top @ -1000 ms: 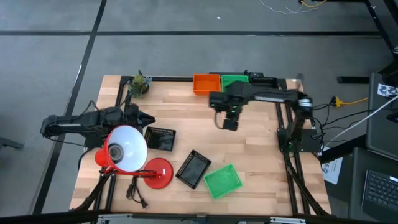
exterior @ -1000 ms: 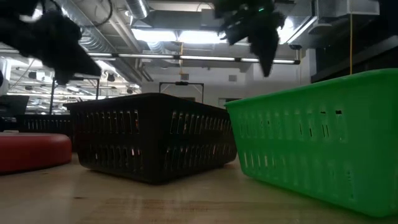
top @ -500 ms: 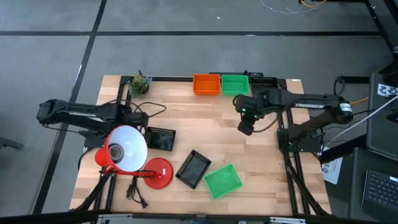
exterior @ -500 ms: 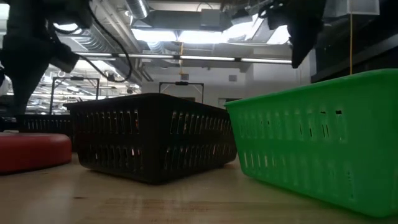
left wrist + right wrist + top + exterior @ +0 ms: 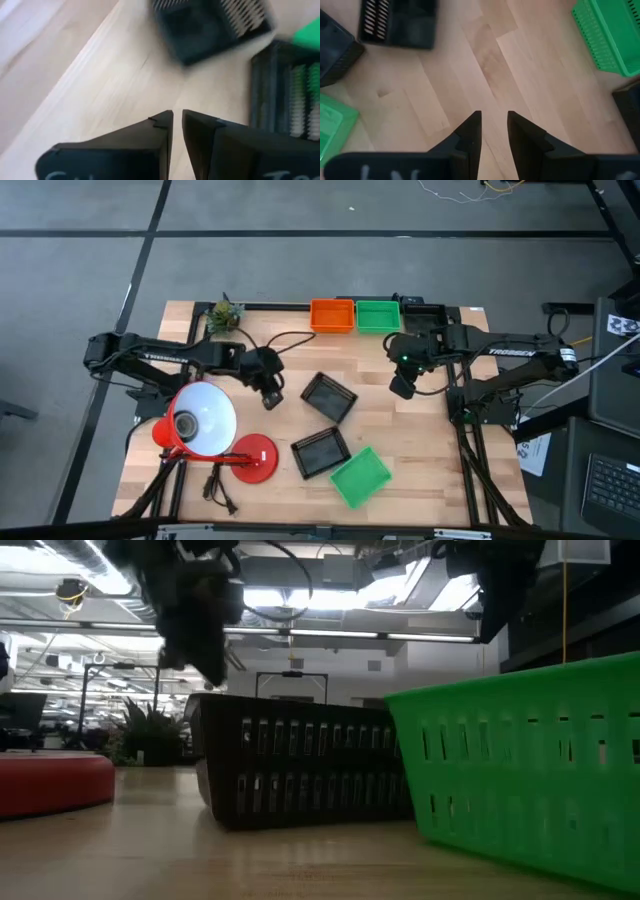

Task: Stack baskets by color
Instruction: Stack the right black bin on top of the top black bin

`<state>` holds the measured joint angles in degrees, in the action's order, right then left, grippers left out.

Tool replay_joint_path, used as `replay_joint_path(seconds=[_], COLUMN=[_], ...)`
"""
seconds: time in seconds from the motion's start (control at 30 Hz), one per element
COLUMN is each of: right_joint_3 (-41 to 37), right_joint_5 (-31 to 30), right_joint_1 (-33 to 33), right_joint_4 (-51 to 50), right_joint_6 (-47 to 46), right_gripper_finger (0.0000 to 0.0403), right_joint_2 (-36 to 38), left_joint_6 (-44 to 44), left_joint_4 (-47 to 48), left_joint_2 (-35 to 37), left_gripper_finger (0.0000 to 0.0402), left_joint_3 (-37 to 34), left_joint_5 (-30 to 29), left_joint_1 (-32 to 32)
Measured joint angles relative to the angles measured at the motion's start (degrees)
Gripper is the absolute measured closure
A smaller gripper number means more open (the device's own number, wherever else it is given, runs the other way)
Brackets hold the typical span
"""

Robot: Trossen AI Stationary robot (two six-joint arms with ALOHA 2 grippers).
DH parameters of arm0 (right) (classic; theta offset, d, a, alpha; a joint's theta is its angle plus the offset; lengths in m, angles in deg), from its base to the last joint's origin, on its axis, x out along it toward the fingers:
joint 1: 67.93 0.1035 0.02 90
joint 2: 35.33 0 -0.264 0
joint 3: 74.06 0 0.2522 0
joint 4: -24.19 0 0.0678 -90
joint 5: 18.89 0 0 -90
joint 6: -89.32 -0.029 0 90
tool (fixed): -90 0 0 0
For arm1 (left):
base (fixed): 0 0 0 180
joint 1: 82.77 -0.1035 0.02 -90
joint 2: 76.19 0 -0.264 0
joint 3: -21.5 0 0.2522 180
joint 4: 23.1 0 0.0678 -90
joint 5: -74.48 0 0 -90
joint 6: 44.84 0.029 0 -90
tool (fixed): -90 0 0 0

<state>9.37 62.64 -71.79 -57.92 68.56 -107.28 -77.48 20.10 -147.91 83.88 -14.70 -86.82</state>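
We see orange [image 5: 332, 314], green stacks [image 5: 378, 314] at far edge; two black [image 5: 328, 397], one green basket [image 5: 359, 475] loose; both grippers nearly closed, empty.

An open-plan lab or workshop — exposed ceiling ducts [image 5: 190, 615], strip lights [image 5: 330, 635], wooden bench [image 5: 400, 440] on grey floor.

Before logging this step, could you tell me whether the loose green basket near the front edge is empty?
Empty: the high view shows the green basket lying open side up on the table, with only its own green floor visible inside.
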Motion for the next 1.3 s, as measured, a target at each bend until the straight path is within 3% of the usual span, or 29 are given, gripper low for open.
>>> replay_joint_path(seconds=[0.1, 0.27, 0.57, 0.77, 0.97, 1.07, 1.17, 1.3], right_joint_3=[0.0, 0.0, 0.0, 0.0, 0.0, 0.0, 0.0, 0.0], right_joint_5=[0.0, 0.0, 0.1, 0.1, 0.1, 0.1, 0.1, 0.5], right_joint_1=[0.0, 0.0, 0.0, 0.0, 0.0, 0.0, 0.0, 0.0], right_joint_4=[-0.6, -0.6, -0.1, 0.2, 0.5, 0.4, -0.6, -2.6], right_joint_6=[0.4, 0.6, 1.5, 1.5, 1.4, 1.4, 1.5, 1.6], right_gripper_finger=[0.0310, 0.0310, 0.0310, 0.0310, 0.0310, 0.0310, 0.0310, 0.0310], right_joint_2=[-0.1, 0.0, -0.1, 0.0, -0.1, -0.1, -0.1, -0.1], left_joint_6=[2.3, 2.2, 5.6, 12.6, 18.6, 22.9, 24.2, 23.8], left_joint_4=[6.7, 8.4, 2.3, 0.6, -7.5, -4.6, 7.3, 16.7], left_joint_2=[-0.4, -1.2, -20.1, -32.6, -42.0, -43.0, -42.5, -41.1], left_gripper_finger=[0.0370, 0.0370, 0.0370, 0.0370, 0.0370, 0.0370, 0.0370, 0.0370], left_joint_3=[4.0, 5.3, 6.8, 18.0, 32.0, 37.7, 41.5, 44.7], left_joint_5=[-0.2, 4.4, 5.5, -1.1, -6.1, -5.9, -4.7, 3.8], left_joint_1=[1.4, 3.8, 4.1, 2.3, 0.8, 1.7, 2.8, 4.3])
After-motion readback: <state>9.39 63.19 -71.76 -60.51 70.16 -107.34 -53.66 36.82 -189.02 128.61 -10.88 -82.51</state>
